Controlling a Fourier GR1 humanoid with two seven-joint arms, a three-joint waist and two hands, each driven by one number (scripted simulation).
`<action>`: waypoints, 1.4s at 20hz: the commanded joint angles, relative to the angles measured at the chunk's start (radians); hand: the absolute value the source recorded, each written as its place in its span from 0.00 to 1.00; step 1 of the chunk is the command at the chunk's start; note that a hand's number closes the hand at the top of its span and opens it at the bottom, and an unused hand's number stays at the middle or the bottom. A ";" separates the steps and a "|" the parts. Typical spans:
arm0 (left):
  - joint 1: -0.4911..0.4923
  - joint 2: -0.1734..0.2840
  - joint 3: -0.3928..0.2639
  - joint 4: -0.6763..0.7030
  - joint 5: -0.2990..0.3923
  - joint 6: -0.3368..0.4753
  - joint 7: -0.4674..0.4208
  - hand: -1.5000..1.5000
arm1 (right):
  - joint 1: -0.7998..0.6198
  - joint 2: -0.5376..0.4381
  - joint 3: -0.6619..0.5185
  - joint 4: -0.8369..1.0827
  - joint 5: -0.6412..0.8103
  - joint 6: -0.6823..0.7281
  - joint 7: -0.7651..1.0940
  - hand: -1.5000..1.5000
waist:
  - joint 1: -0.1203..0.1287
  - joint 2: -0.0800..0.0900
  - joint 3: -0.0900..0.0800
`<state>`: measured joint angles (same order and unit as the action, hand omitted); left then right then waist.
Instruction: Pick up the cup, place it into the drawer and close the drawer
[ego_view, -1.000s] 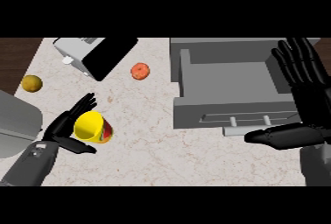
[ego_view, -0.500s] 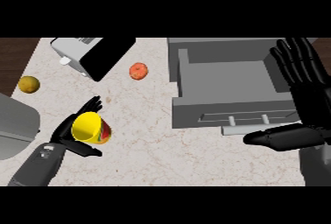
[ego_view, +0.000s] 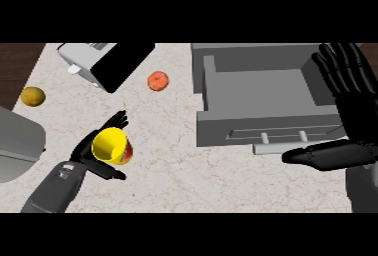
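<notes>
A yellow cup (ego_view: 111, 145) with a red outside lies tilted in my left hand (ego_view: 87, 159) at the lower left of the counter. The hand's fingers and thumb are open and straight behind and below the cup. The grey drawer (ego_view: 258, 97) stands pulled out at the upper right, its inside bare, with a handle (ego_view: 280, 136) on its front. My right hand (ego_view: 347, 100) rests open at the right edge, fingers up along the drawer's right side, its thumb (ego_view: 325, 155) lying in front of the drawer.
A toaster (ego_view: 103, 62) stands at the back left. An orange fruit (ego_view: 157, 81) lies between toaster and drawer. A yellow-brown fruit (ego_view: 33, 96) sits on the counter at far left. A grey object (ego_view: 18, 145) fills the left edge.
My left hand has moved slightly right with the cup in it. The right hand has stayed still.
</notes>
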<state>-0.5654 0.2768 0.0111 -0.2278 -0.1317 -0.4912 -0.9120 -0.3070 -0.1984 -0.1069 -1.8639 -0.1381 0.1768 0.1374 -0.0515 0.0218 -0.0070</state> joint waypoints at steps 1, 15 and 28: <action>0.005 -0.039 -0.022 0.004 0.001 -0.229 -0.123 1.00 | -0.022 -0.011 -0.010 0.024 -0.005 0.007 -0.004 0.00 | 0.003 0.003 -0.001; 0.089 -0.081 0.236 -0.091 0.179 0.457 -0.255 1.00 | -0.001 -0.022 -0.041 0.003 -0.008 -0.007 0.014 0.00 | 0.046 -0.014 0.002; -0.116 -0.180 0.221 -0.301 0.247 0.345 -0.069 1.00 | 0.056 -0.025 -0.041 0.052 0.026 0.022 -0.066 0.00 | 0.057 -0.025 0.008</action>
<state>-0.6051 0.1315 0.2551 -0.4503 0.1099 -0.1365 -1.0200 -0.2465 -0.2175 -0.1447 -1.8557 -0.1328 0.1919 0.1065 -0.0057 0.0005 -0.0006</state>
